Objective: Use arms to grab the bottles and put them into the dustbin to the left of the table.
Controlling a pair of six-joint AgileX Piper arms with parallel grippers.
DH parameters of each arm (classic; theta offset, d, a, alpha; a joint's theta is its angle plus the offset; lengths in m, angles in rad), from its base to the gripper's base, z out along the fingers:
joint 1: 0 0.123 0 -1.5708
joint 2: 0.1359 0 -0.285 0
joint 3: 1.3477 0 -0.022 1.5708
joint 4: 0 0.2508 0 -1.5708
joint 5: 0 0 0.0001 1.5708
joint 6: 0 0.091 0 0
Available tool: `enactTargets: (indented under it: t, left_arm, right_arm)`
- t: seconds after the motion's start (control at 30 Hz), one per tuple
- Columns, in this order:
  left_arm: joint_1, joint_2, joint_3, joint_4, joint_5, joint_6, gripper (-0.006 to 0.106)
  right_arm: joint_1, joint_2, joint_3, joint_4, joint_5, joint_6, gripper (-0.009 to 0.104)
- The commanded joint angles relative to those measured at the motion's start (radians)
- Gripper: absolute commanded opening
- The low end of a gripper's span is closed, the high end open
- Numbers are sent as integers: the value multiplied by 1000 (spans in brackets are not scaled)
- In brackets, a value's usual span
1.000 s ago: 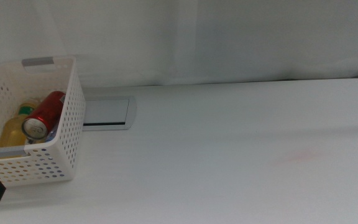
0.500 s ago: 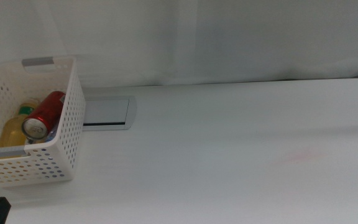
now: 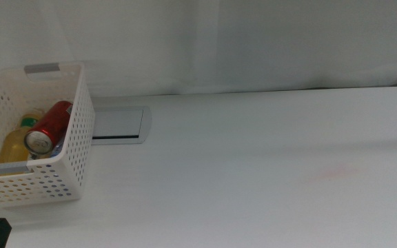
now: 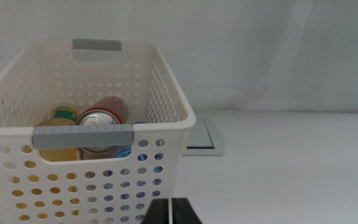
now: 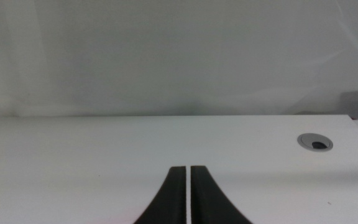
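While the red can (image 3: 47, 127) and yellow bottle (image 3: 14, 143) lie inside the dustbin (image 3: 74, 148) at middle-left, beside a grey panel (image 3: 119, 124), both grippers rest closed: left gripper (image 4: 169, 210), right gripper (image 5: 188, 199).

Dustbin (image 3: 74, 145): white perforated plastic, matt, with grey strip handles (smooth-looking). Inside it, red can (image 3: 50, 126), glossy painted metal with a bare silver top; at its 9 o'clock a clear plastic bottle (image 3: 14, 145) of yellow liquid. Table (image 3: 253, 172): plain white, smooth, faint sheen. Inset panel (image 3: 119, 124): flat grey, matt. Right gripper (image 5: 188, 196): dark, matt.
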Motion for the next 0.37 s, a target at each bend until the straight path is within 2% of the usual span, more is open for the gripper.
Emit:
enactTargets:
  t: [0.0, 0.33]
  left_arm:
    - [0, 0, 39, -3, 2, 1, -2]
    - [0, 0, 39, -3, 18, 1, -3]
  right_arm:
    - [-10, -2, 6, 4, 0, -9, -3]
    - [-10, -2, 6, 8, -10, -9, -3]
